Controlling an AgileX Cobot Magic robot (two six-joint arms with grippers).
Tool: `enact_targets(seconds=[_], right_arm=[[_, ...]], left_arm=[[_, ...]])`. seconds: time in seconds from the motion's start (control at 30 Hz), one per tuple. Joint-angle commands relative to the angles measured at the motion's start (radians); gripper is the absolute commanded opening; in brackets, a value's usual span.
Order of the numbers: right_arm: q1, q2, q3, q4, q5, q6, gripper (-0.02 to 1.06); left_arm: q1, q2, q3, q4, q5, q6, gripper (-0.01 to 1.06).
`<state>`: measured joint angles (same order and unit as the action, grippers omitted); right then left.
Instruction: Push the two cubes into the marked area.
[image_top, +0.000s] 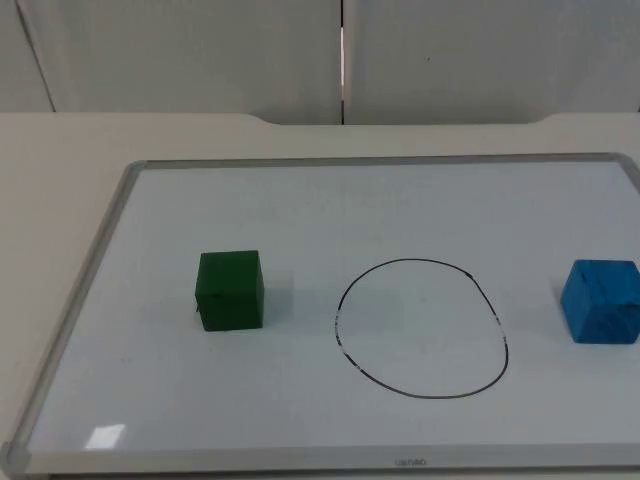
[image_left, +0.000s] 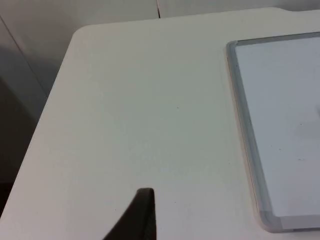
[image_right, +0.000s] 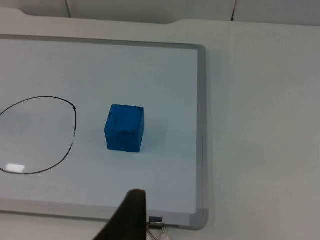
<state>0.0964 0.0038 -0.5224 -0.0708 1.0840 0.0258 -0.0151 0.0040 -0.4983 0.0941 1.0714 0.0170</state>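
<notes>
Your left gripper (image_left: 142, 215) waits over bare counter (image_left: 140, 110) and your right gripper (image_right: 131, 215) nearby, finger state unclear for both, with the green cube (image_top: 230, 290) left and the blue cube (image_top: 601, 301) right of the drawn circle (image_top: 421, 328) on the whiteboard (image_top: 300, 200).

On my whiteboard (image_top: 90, 260) I see a green cube (image_top: 231, 290) resting flat, upright, to the left of the marked area (image_top: 421, 328), a black hand-drawn oval outline near the board's middle. The green cube sits near the outline without touching it. My blue cube (image_top: 601, 301) rests flat on the opposite side, to the right of the oval, also clear of the line and close to the board's right edge. Its blue faces carry dark mottled streaks. Both cubes lie outside the outline.
</notes>
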Motion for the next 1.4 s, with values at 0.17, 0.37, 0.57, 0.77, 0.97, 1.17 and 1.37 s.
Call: enact_targets(seconds=[0.17, 0.37, 0.57, 0.77, 0.97, 1.17, 1.37], right_arm=[[-0.006, -0.004, 0.007, 0.001, -0.004, -0.001, 1.05], [-0.006, -0.004, 0.007, 0.001, -0.004, -0.001, 1.05], [-0.006, -0.004, 0.007, 0.001, -0.004, -0.001, 1.05], [-0.006, -0.004, 0.007, 0.001, -0.004, -0.001, 1.05], [-0.006, -0.004, 0.007, 0.001, -0.004, -0.001, 1.05], [-0.006, -0.004, 0.007, 0.001, -0.004, -0.001, 1.05], [-0.006, -0.004, 0.007, 0.001, -0.004, -0.001, 1.05]], left_arm=[[0.004, 0.057, -0.008, -0.010, -0.008, 0.001, 1.05], [0.004, 0.127, -0.028, -0.010, -0.034, 0.001, 1.05], [0.004, 0.186, -0.028, -0.024, -0.069, 0.001, 1.05], [0.004, 0.234, -0.028, -0.027, -0.114, 0.014, 1.05], [0.004, 0.278, -0.028, -0.031, -0.185, 0.026, 1.05], [0.004, 0.338, -0.037, -0.031, -0.233, 0.026, 1.05], [0.004, 0.420, -0.037, -0.034, -0.313, 0.026, 1.05]])
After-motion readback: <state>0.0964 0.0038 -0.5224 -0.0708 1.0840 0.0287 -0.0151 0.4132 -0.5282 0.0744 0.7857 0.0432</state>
